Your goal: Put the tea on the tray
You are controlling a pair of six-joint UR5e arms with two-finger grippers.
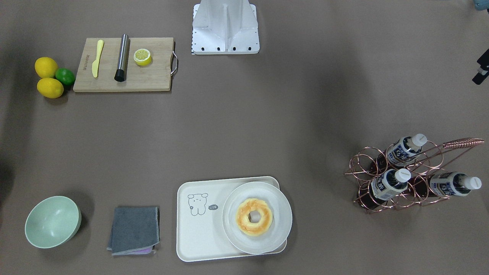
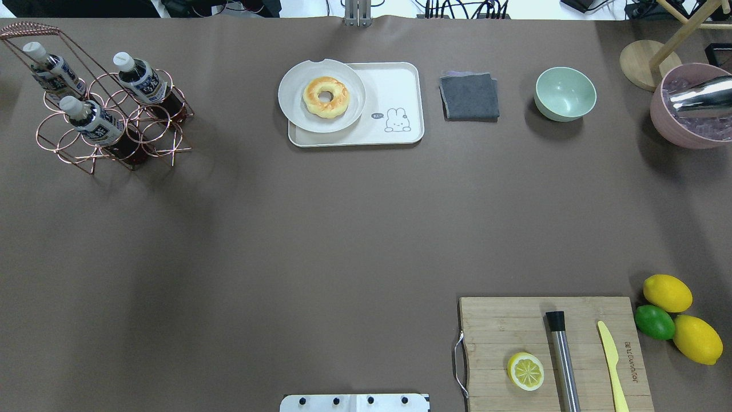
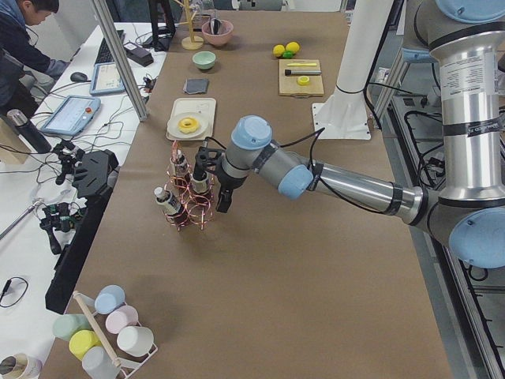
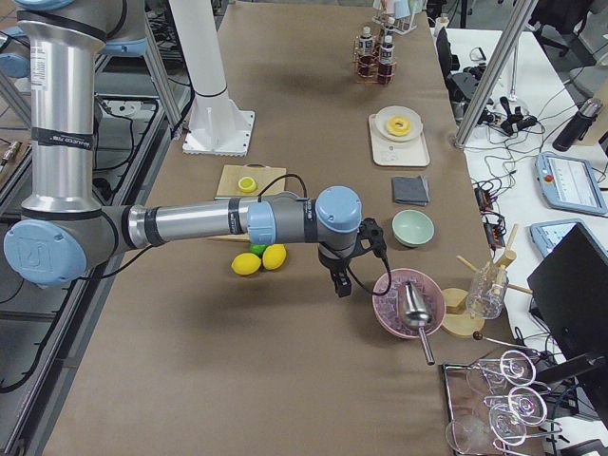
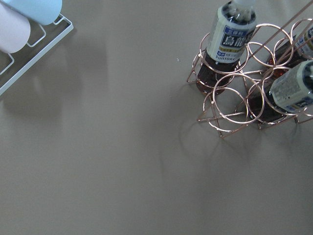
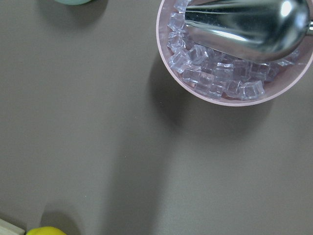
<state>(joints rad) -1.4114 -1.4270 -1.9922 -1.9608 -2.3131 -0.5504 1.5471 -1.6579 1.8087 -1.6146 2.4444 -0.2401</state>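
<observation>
Three tea bottles [image 1: 405, 149] [image 2: 91, 120] with white caps lie tilted in a copper wire rack [image 1: 382, 168] at the table's left end. The cream tray [image 1: 198, 229] [image 2: 400, 86] with a bear drawing lies at the far middle. A round plate [image 2: 297, 109] with a doughnut [image 2: 326, 97] covers part of it. My left gripper [image 3: 223, 193] hangs above the table beside the rack; its wrist view shows three bottles [image 5: 233, 36] and no fingers. My right gripper [image 4: 337, 283] hangs by the pink ice bowl [image 4: 408, 306]. Both are open.
A wooden cutting board [image 2: 492, 326] holds a lemon half, a yellow knife and a metal rod. Two lemons and a lime [image 2: 655, 321] lie beside it. A grey cloth [image 2: 469, 95] and a green bowl [image 2: 565, 93] sit right of the tray.
</observation>
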